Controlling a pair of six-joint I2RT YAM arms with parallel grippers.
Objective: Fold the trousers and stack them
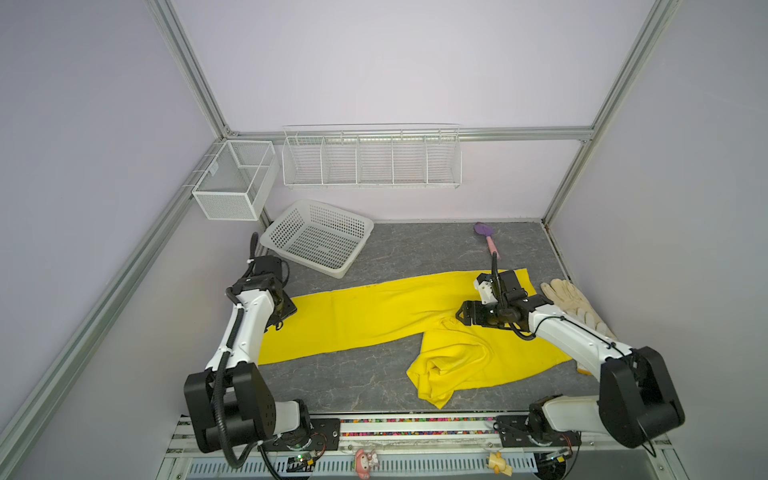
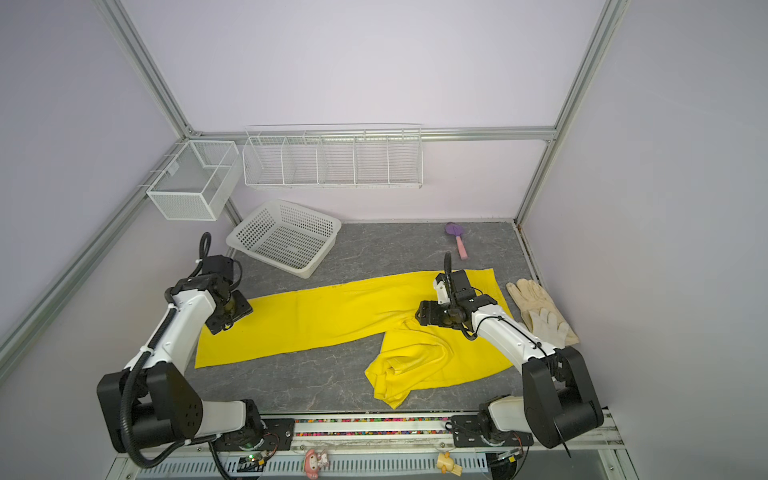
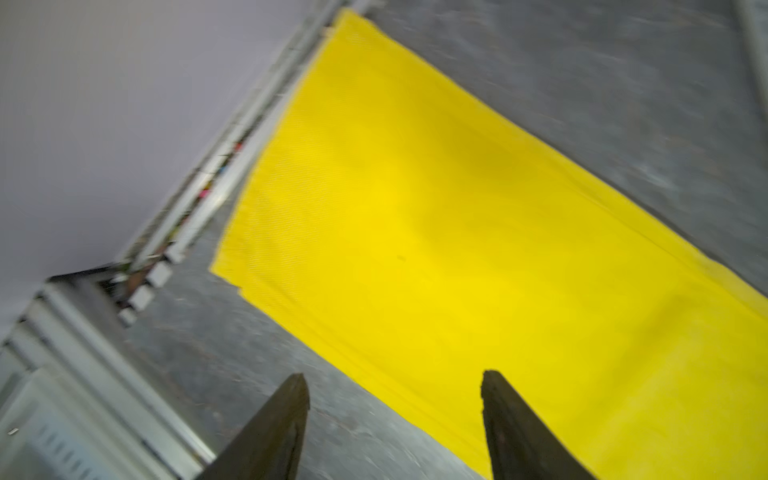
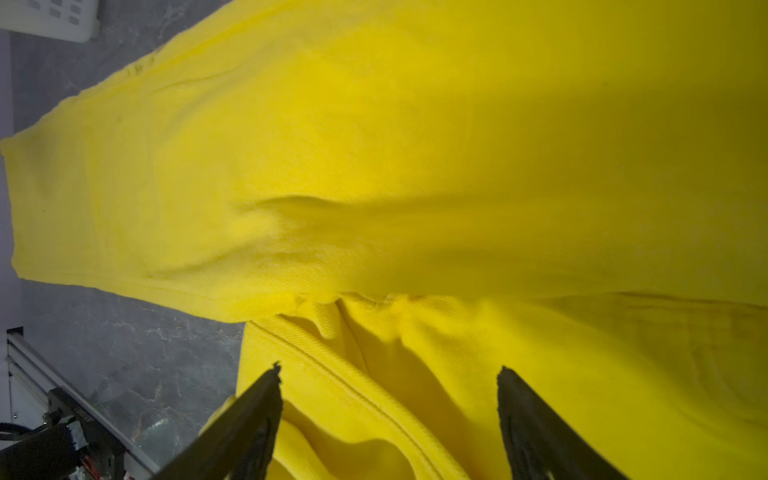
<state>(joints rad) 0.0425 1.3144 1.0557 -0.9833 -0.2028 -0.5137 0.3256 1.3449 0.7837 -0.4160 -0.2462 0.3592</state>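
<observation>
Trousers (image 1: 374, 316) lie spread across the grey table (image 1: 374, 386), one leg flat toward the left, the other crumpled in a heap near the front edge. Left gripper (image 3: 395, 386) hovers over the flat leg's hem end, jaws well apart, holding nothing. Right gripper (image 4: 388, 374) hangs above the crotch seam, jaws likewise wide and empty. Likely faults: a pinch on the heap may catch only the top layer, leaving a twisted fold; dragging the waist could snag the cream gloves (image 1: 573, 299) nearby.
</observation>
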